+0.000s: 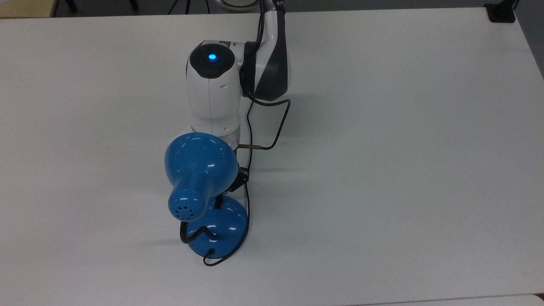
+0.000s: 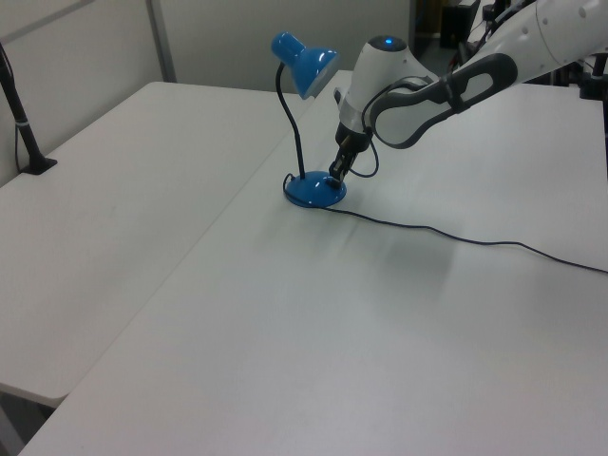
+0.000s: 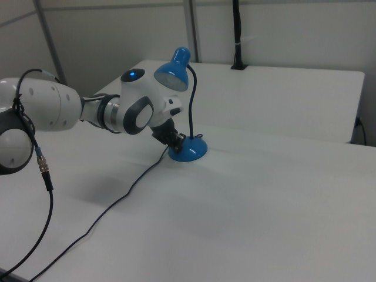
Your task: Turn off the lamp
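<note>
The lamp stands near the middle of the white table, its shade tipped toward the arm. The claw reaches low to the base, presumably for the switch; whether its fingers are apart cannot be told.
</note>
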